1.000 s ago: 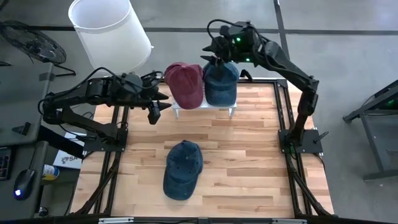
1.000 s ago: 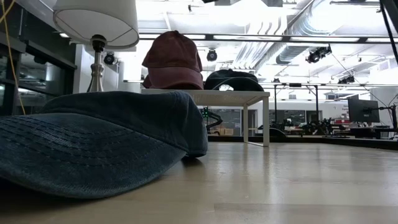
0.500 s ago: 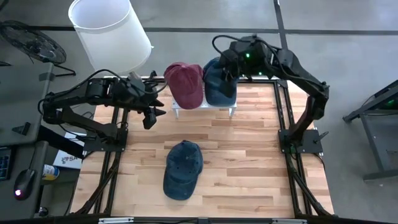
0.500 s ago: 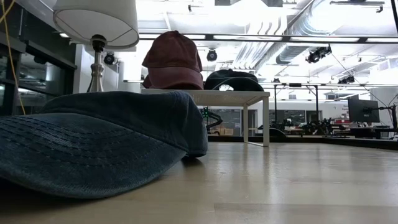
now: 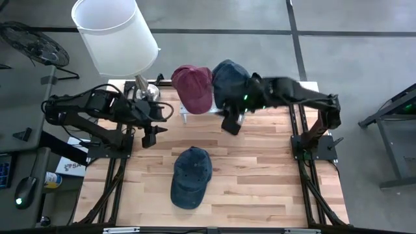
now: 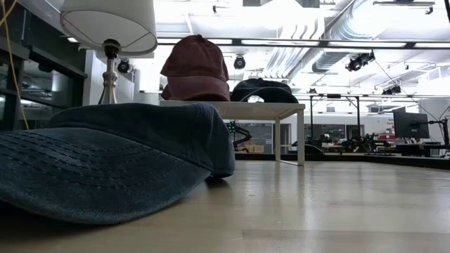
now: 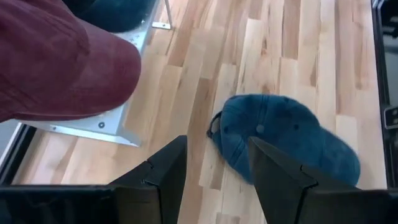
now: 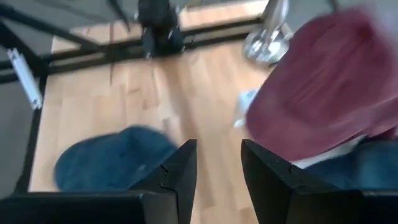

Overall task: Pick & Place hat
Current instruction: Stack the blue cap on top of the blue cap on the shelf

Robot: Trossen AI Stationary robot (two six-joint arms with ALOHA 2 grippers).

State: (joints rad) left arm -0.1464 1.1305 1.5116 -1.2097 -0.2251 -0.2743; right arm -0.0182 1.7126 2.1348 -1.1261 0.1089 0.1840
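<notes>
Hovering empty over the bare wood, your right gripper [image 5: 229,123] has its fingers parted just in front of the white stand [image 5: 214,114], your left gripper [image 5: 149,134] likewise apart and empty, while the blue hat [image 5: 190,175] lies near the table's front.

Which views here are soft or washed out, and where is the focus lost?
Right wrist view: blurred throughout, smearing the maroon hat and the blue hat on the table. Low view: bright ceiling lights glare behind the lamp, and the near blue hat fills the foreground as a dark, soft mass. Left wrist view: crisp on the wood, with its open fingers dark. High view: evenly lit.
</notes>
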